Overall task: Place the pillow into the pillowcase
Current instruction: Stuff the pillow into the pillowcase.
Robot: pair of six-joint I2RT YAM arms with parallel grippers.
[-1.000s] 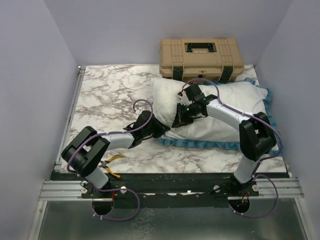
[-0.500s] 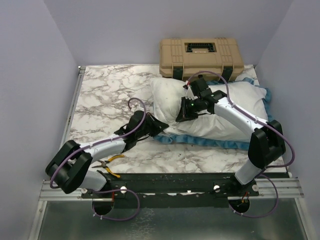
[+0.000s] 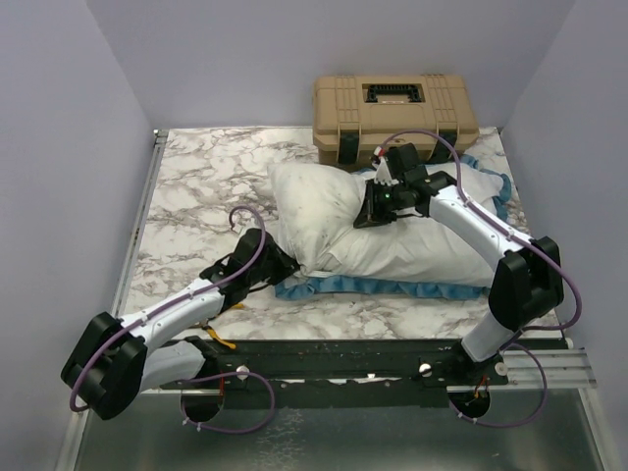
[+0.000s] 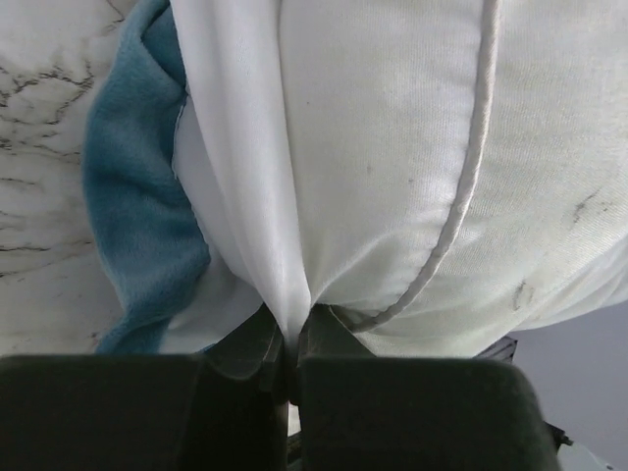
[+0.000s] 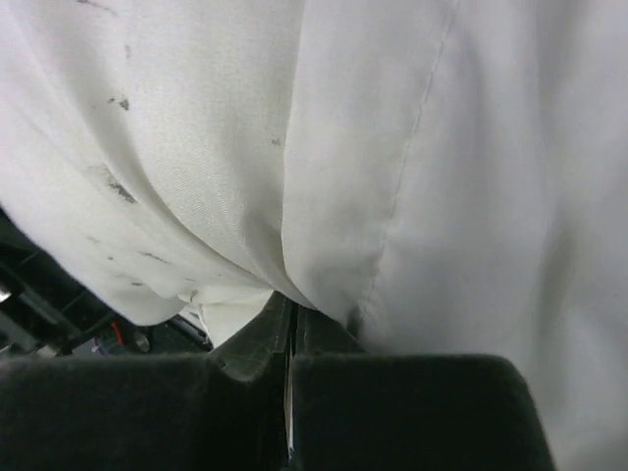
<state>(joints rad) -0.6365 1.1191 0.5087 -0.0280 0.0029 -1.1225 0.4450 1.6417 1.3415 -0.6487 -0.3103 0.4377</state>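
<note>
Left gripper [image 4: 291, 345]: jaws are shut tight on a thin fold of white cloth. Blue frill is seen just left of it, so the pinched layer is judged to be the pillowcase [image 3: 392, 287] mouth at its near-left corner. Right gripper [image 5: 291, 319]: jaws are shut on another white fold with a stitched seam, up on top of the bundle. It is judged to be the pillowcase's upper layer, not certain.

The pillow [image 3: 312, 201] is laid across the right half of the worktop [image 3: 206, 186], with its speckled, plump left end bare and bulging past the frill. The right part looks smoother; how much is covered cannot be told.

Progress is judged partial: the mouth is held at two points, and the left end is not yet covered.

The worktop is marbled white-grey. A tan hard case [image 3: 394, 115] is set at the far edge, just behind the bundle. The space is enclosed by plain lilac walls [image 3: 59, 147].
</note>
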